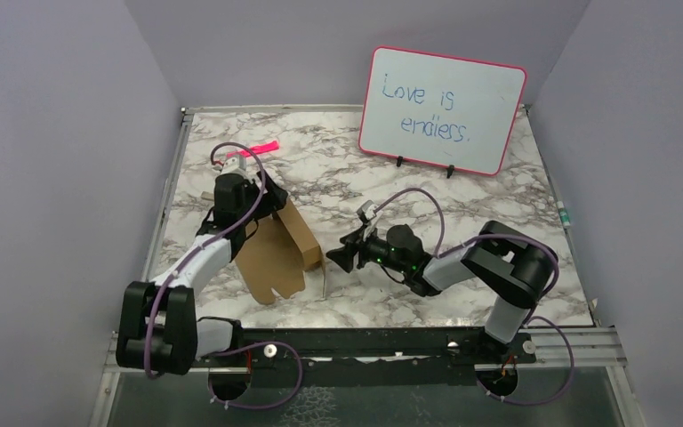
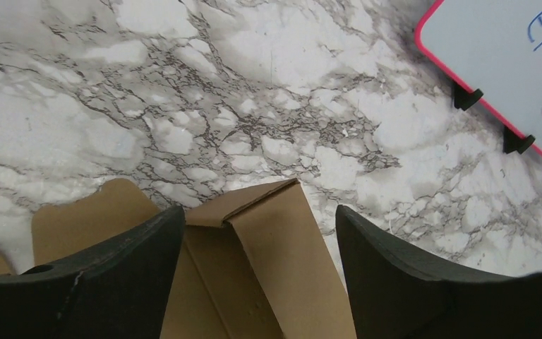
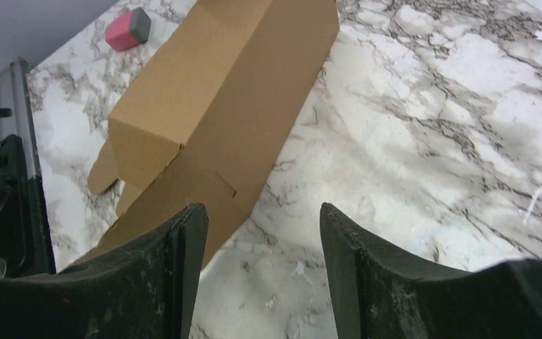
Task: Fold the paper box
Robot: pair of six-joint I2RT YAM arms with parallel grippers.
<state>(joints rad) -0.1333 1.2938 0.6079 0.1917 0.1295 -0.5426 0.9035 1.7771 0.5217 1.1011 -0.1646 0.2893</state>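
Tabletop point(image 1: 320, 165): white marble with grey veins; it carried everything below, and my two arms were bolted at its 6 o'clock edge.

Whiteboard point(image 1: 445, 107): pink-rimmed; it stood propped on two small black feet at about 1 o'clock of the tabletop, with blue handwriting on its face.

Paper box point(image 1: 280, 249): plain brown cardboard, partly folded. It lay on the tabletop at about 8 o'clock from the centre, between my two grippers. One part was raised into a long rectangular sleeve on its 3 o'clock side. Flat flaps with rounded tabs spread from it toward 7 o'clock.

Left gripper point(image 2: 260, 219): it hung over the box's 11 o'clock end with its jaws spread apart. A creased fold of the cardboard sat below the gap. Bare marble showed between the cardboard and the finger on the right of the wrist view, so I was clamping nothing.

Right gripper point(image 3: 261, 208): it sat low at the box's 3 o'clock side and pointed toward 9 o'clock. Its jaws were parted, with marble and a bit of the cardboard in the gap. One finger was just beside a lower flap; I could not tell whether it touched.

Pink item point(image 1: 265, 146): small and bright; it lay on the tabletop at about 12 o'clock from the left gripper, near the far-left corner, apart from the box.
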